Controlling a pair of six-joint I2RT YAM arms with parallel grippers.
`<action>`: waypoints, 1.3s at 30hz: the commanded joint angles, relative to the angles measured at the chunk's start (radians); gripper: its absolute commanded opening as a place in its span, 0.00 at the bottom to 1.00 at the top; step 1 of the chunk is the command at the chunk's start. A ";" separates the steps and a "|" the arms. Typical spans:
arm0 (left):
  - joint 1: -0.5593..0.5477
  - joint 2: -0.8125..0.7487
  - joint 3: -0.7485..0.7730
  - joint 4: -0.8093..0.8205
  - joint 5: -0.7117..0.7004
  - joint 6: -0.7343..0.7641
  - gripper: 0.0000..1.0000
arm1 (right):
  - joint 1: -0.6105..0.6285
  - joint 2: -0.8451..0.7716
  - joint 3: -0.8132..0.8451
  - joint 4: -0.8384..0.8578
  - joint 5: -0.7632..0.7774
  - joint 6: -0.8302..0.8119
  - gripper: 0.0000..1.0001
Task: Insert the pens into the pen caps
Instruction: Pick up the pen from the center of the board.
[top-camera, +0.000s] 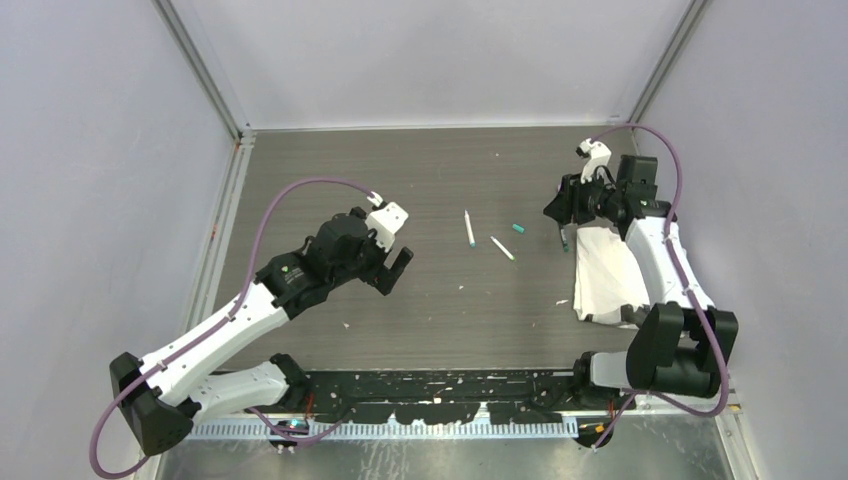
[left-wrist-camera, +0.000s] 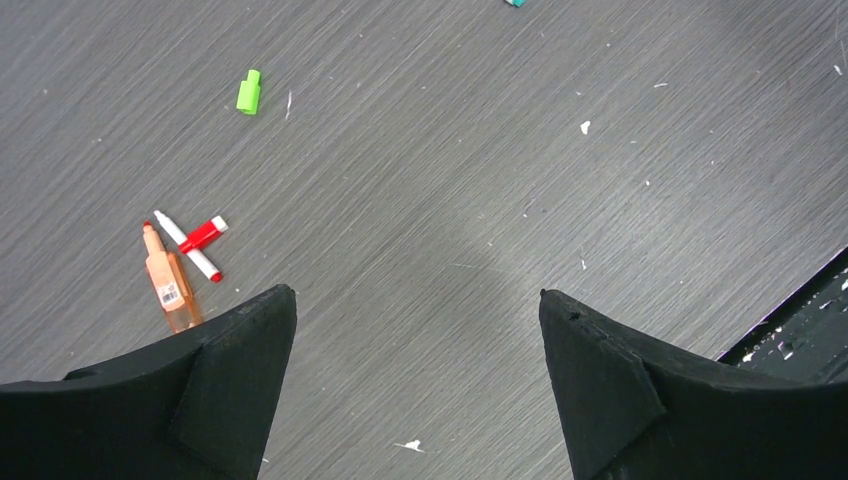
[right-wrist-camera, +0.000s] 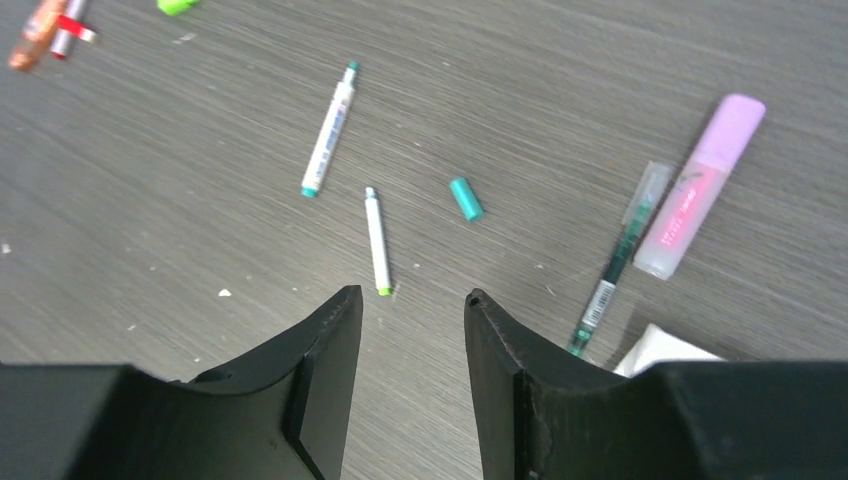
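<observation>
Hovering empty over the table: left gripper spread wide, right gripper parted narrowly, clasping nothing. Lying ahead of the right: long white pen, short white pen, teal cap between these and green pen. Ahead of the left: green cap, well apart from red cap.
</observation>
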 joint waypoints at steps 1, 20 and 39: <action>0.005 -0.016 -0.009 0.026 -0.016 0.018 0.92 | -0.005 -0.093 -0.008 0.023 -0.141 0.012 0.49; 0.005 -0.010 -0.029 0.045 -0.042 0.041 0.92 | 0.042 -0.114 -0.012 0.016 -0.424 -0.054 0.53; 0.018 0.021 -0.043 0.059 -0.055 0.059 0.92 | 0.074 -0.035 -0.035 -0.109 -0.321 -0.191 0.56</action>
